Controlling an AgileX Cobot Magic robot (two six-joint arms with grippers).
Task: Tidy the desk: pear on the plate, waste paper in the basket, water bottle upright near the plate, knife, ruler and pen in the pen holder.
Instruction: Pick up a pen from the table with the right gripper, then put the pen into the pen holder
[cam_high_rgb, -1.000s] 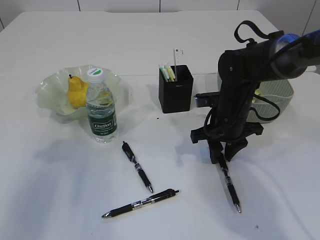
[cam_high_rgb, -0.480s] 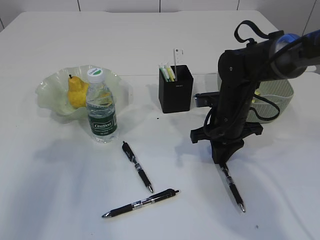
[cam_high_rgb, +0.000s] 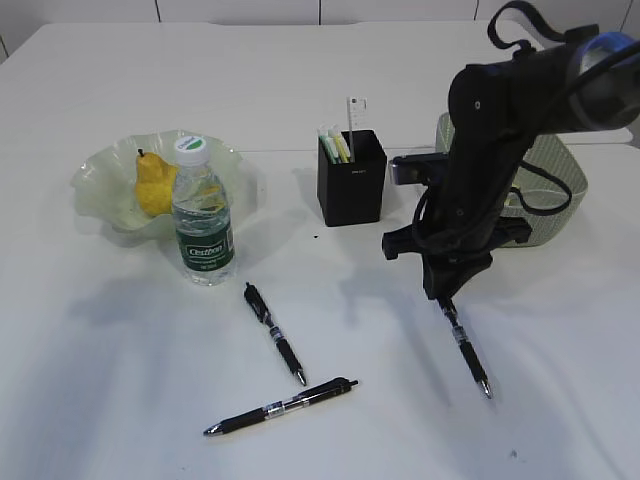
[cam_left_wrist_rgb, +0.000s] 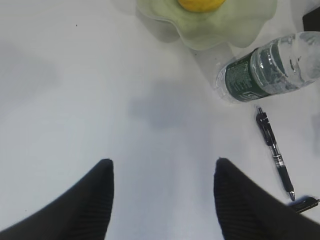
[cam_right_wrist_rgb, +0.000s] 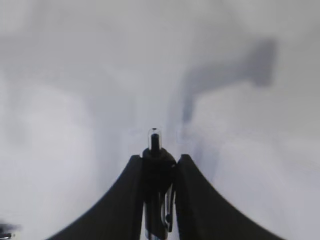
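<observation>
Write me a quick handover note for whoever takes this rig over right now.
Right gripper: shut on a pen, its tip low over the desk.
Left gripper: open, holding nothing.
Done: pear on the plate; water bottle upright beside it; ruler in the pen holder.
Left: the held pen and two pens lying on the desk go in the holder.
Basket contents hidden by the arm.

- A pale panelled surface (cam_high_rgb: 240, 10), divided by thin dark joints, is seen beyond the far edge of the desk (cam_high_rgb: 120, 400).
- A tiny dark speck (cam_high_rgb: 316, 237) is seen near the middle, well apart from every edge.
- Another speck (cam_high_rgb: 513, 455) is found near the front edge, toward the right corner.
</observation>
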